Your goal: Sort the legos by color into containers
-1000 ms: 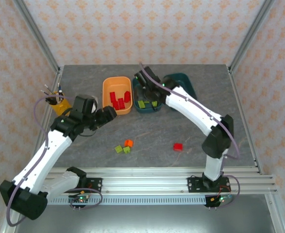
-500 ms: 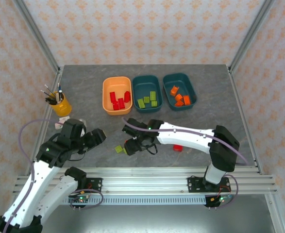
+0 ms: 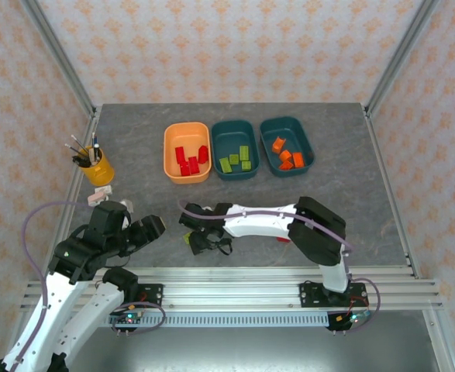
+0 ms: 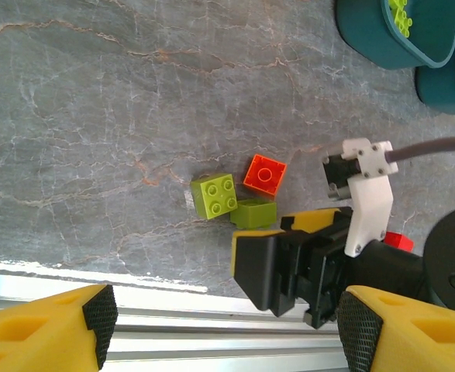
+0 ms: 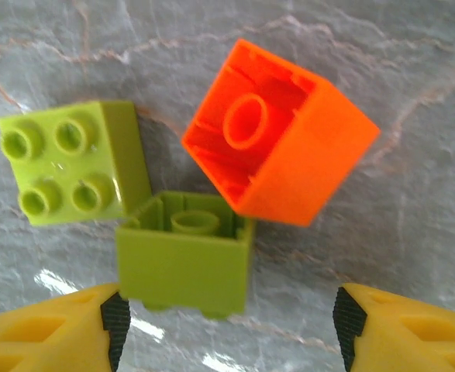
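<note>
Three loose legos lie together near the table's front edge: a lime brick, studs up, a lime brick on its side, and an orange brick. My right gripper hangs open over them, the tipped lime brick low between its fingers, nearer the left one. In the top view the right gripper covers most of the cluster. A red brick lies partly under the right arm. My left gripper is open and holds nothing, at the front left. The light orange tub holds red bricks; teal tubs hold lime and orange.
A yellow pen cup stands at the left edge with a small white object in front of it. The aluminium rail runs along the near edge, close in front of the brick cluster.
My right arm swung from the tubs down to the loose bricks and now sits over them. The left arm drew back toward the near left.
</note>
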